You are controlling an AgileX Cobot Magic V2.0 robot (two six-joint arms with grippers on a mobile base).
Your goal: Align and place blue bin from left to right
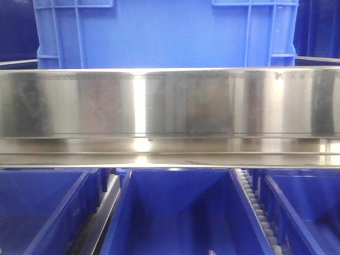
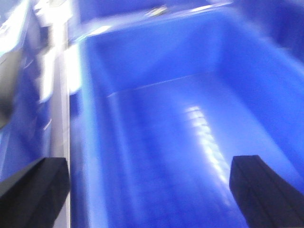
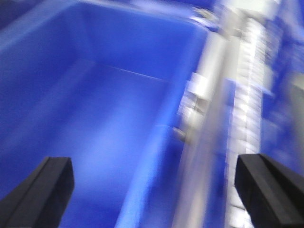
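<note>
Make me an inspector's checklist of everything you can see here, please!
Surface: shiny steel rail across the front view, with a roller track below it between bins.
Job's things: blue bin, ribbed, upright behind the rail.
Clutter: nothing seen.
Grippers: left gripper and right gripper are both open and hold nothing. Each is over a bin's inside; the views are blurred.
Cables: nothing seen.
Surroundings: darker navy bins side by side below the rail.

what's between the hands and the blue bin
A wide steel rail crosses the front view just below the blue bin, hiding its lower part. The left hand and right hand, both open, hover over a smooth-walled bin; blurred.
</note>
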